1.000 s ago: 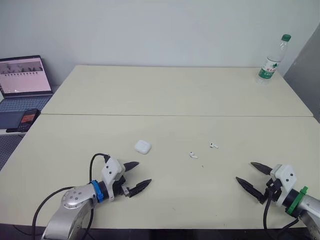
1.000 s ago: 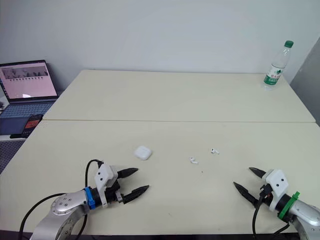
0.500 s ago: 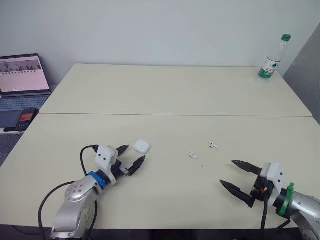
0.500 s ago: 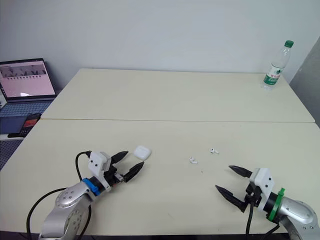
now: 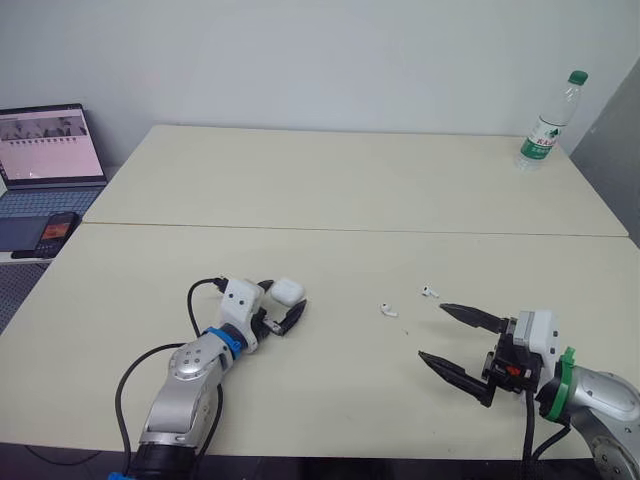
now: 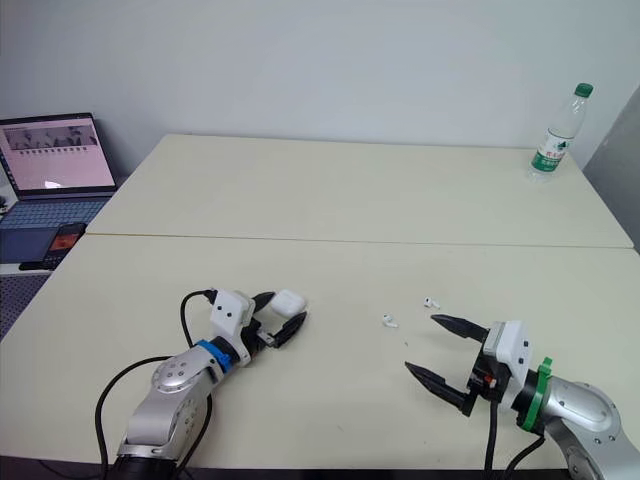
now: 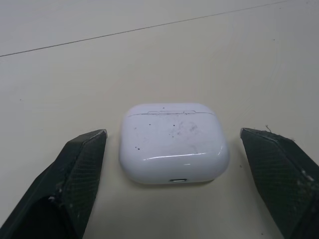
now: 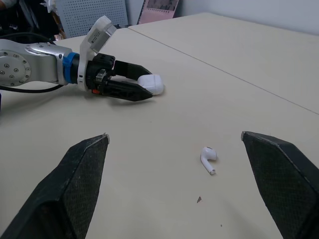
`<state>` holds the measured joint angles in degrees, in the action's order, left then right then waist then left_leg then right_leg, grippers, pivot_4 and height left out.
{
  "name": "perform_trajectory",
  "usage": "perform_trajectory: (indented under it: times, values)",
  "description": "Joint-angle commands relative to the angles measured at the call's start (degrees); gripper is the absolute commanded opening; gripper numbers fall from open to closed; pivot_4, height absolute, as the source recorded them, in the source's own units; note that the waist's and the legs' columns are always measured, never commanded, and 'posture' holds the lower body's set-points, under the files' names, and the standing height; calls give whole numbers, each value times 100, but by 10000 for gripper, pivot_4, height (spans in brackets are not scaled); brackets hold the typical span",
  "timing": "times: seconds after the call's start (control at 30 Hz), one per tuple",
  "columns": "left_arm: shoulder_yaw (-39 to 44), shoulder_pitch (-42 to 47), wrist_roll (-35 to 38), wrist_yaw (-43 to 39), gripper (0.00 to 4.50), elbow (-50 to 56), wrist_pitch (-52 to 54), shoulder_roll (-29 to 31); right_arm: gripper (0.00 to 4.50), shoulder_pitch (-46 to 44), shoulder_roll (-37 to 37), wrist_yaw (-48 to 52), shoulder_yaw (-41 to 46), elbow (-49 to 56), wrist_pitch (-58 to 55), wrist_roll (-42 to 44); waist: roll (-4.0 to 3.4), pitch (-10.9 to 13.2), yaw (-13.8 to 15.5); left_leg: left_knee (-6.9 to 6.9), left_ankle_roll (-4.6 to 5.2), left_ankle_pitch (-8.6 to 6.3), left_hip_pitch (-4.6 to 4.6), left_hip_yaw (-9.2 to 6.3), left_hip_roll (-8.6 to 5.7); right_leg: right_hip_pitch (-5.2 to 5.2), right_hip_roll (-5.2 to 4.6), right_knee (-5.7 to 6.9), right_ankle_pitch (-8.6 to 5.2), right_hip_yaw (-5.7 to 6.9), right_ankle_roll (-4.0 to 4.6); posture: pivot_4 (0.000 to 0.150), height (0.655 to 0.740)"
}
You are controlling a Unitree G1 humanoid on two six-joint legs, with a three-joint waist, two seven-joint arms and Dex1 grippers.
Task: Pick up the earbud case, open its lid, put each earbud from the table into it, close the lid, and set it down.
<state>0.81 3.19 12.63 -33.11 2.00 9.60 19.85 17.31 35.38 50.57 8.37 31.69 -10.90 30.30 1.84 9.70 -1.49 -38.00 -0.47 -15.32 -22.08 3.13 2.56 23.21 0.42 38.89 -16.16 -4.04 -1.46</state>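
The white earbud case (image 7: 173,142) lies flat with its lid shut on the near table, left of centre. My left gripper (image 5: 281,303) is open and straddles it; in the left wrist view small gaps separate both fingers (image 7: 79,164) from the case. Two white earbuds lie to the right, one (image 5: 386,310) near the middle and one (image 5: 428,292) a little further right. My right gripper (image 5: 433,331) is open and holds nothing, just near and right of the earbuds. Its wrist view looks over the nearer earbud (image 8: 208,158) toward the case (image 8: 151,83).
A water bottle (image 5: 545,120) stands at the far right corner of the back table. A laptop (image 5: 45,150) and a phone (image 5: 55,230) sit off the left side. A seam (image 5: 350,232) joins the two tables.
My left gripper has moved forward until its open fingers bracket the case. My right gripper has come forward and leftward, closer to the earbuds. Case and earbuds have not moved.
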Motion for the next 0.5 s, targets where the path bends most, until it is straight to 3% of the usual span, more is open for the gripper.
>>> perform_trajectory:
  times: [0.03,0.13,0.27,0.5]
  values:
    - [-77,-156,16,-26,35749,31,66,-25,45000,42,41,-42,235,156,119,21,0,0,-6,0,0,0,0,1,1,0,0,0,0,-1,0,1500,7362]
    - [-80,-130,-14,-18,28039,19,56,-8,45000,46,20,-131,247,172,76,-5,1,-1,-8,0,0,0,0,2,0,0,0,0,0,-1,0,1500,7362]
    - [-198,9,67,-98,28055,225,71,-82,45000,-26,6,-563,207,280,-379,0,1,0,-5,1,0,0,0,0,1,0,0,0,0,0,0,1500,7362]
    - [-778,297,478,-535,28055,832,76,-539,45000,-1046,-768,-2302,-333,817,-2284,993,15,8,-19,-5,-1,0,-6,3,1,2,0,0,4,-3,-7,1500,7362]
